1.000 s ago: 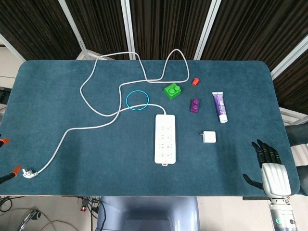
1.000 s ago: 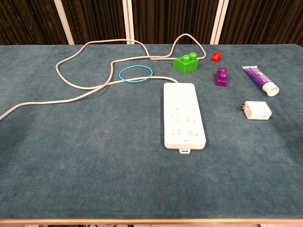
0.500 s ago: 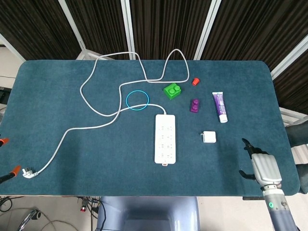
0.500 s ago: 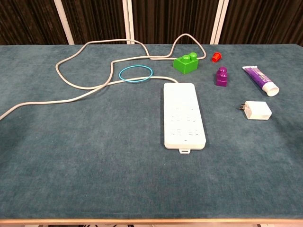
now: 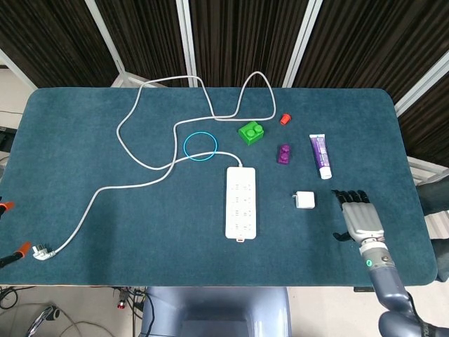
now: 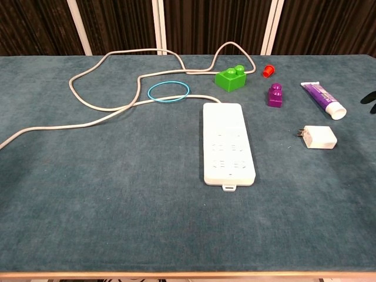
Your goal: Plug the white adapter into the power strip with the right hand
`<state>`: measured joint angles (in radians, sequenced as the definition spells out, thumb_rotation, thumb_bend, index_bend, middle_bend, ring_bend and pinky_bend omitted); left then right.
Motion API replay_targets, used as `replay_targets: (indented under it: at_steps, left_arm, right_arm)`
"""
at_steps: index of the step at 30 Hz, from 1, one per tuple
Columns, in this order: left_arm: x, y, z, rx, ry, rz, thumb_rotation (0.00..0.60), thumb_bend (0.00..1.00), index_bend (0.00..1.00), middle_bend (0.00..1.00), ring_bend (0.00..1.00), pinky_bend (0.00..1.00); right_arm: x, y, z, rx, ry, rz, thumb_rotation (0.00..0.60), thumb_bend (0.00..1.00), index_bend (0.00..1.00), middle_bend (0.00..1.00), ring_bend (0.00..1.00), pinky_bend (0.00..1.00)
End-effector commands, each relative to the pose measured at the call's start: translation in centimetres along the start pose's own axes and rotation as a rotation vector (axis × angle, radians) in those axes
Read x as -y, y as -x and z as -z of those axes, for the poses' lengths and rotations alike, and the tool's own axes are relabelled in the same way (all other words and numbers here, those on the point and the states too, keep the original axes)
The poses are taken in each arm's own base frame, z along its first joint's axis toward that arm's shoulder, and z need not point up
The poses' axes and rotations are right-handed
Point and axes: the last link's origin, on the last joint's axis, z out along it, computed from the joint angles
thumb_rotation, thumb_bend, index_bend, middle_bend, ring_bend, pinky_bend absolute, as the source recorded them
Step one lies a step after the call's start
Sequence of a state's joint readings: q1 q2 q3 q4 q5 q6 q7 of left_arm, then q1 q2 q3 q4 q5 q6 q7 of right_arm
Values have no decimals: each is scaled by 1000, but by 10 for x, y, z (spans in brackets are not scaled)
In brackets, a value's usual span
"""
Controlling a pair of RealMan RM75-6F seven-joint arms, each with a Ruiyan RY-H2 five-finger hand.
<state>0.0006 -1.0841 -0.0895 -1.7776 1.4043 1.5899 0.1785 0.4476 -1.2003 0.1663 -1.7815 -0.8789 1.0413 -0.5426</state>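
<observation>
On the table: my right hand (image 5: 359, 219) hovers over the cloth near the right edge, holding nothing, fingers spread and pointing away from me.
My right hand, chest view: only dark fingertips (image 6: 370, 98) poke in at the right edge, so that view tells little about it.
My left hand: its orange-tipped fingers show at the left edge of the head view.
Adapter: the white adapter (image 5: 304, 200) lies flat on the cloth, just to the left of my right hand and apart from it; its prongs point left, toward the strip.
Adapter, chest view: it (image 6: 318, 137) sits to the right of the strip, with bare cloth between them.
Power strip: the white power strip (image 5: 240, 202) lies lengthwise near the middle of the table (image 5: 84, 140), sockets up.
Cord: the white cord (image 5: 133, 151) leaves the far end of the strip, loops across the far half of the table and runs to the plug (image 5: 42, 251) near the left front edge.
Blue ring: the ring (image 5: 199, 147) lies flat just beyond the strip, on the cord.
Green block: the block (image 5: 251, 132) sits beyond the strip, to the right of the ring.
Purple block: this block (image 5: 283, 154) stands between the green block and the tube.
Red piece: a small red piece (image 5: 285, 119) rests beyond the purple block.
Tube: the purple and white tube (image 5: 320, 155) lies beyond the adapter, cap toward me.
</observation>
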Motion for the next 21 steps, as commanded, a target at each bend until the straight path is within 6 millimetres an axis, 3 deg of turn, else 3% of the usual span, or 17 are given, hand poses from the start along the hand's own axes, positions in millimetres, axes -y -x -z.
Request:
replay_targets:
  at_steps: [1, 5, 21]
  left_arm:
    - [0, 1, 0, 2, 1, -3, 600, 133, 214, 100, 39, 53]
    - [-1, 1, 0, 4, 3, -6, 600, 133, 214, 101, 39, 53]
    - [-2, 3, 0, 9, -1, -16, 600, 133, 213, 100, 39, 53]
  right_arm:
    - [2, 0, -4, -27, 11, 9, 600, 240, 105, 436, 460, 494]
    - [4, 2, -6, -24, 11, 11, 600, 240, 105, 518, 554, 574]
    - [23, 18, -10, 28, -52, 77, 600, 240, 105, 576, 596, 582]
